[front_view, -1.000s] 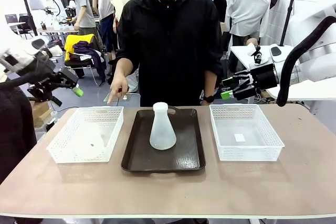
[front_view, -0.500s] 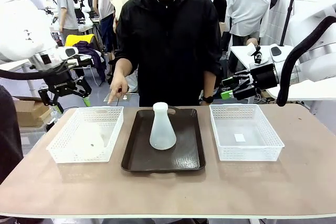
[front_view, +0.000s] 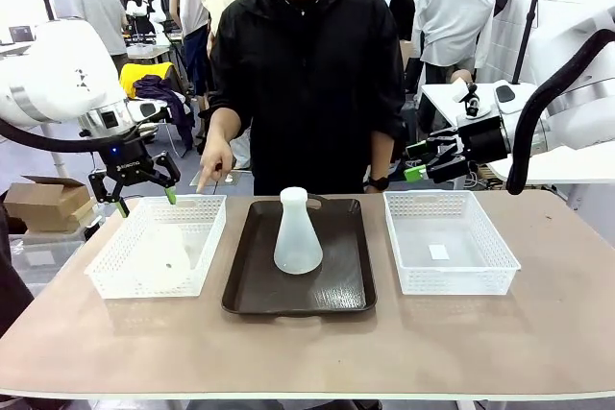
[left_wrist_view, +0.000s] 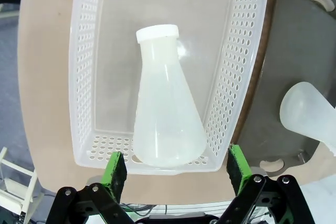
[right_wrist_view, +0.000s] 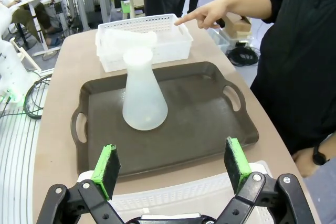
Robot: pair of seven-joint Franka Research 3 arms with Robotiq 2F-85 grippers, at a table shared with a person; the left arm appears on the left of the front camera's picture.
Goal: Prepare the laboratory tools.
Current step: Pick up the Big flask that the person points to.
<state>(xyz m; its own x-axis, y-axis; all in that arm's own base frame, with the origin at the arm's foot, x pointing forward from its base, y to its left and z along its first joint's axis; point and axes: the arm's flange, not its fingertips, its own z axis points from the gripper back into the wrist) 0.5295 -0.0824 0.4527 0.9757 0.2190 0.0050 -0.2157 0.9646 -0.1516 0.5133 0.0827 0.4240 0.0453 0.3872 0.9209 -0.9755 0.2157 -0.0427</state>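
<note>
I had swung my left gripper (front_view: 146,201), jaws spread and empty, above the white mesh plastic basket (left_wrist_view: 84,77) where one translucent whitish conical flask (left_wrist_view: 165,114) lay sideways, seemingly ready for pickup.

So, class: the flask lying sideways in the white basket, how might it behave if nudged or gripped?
Tapered and on its side, the flask would probably roll in a curve until the basket wall stops it. It looks empty, so likely light. Its smooth cone may slip.
</note>
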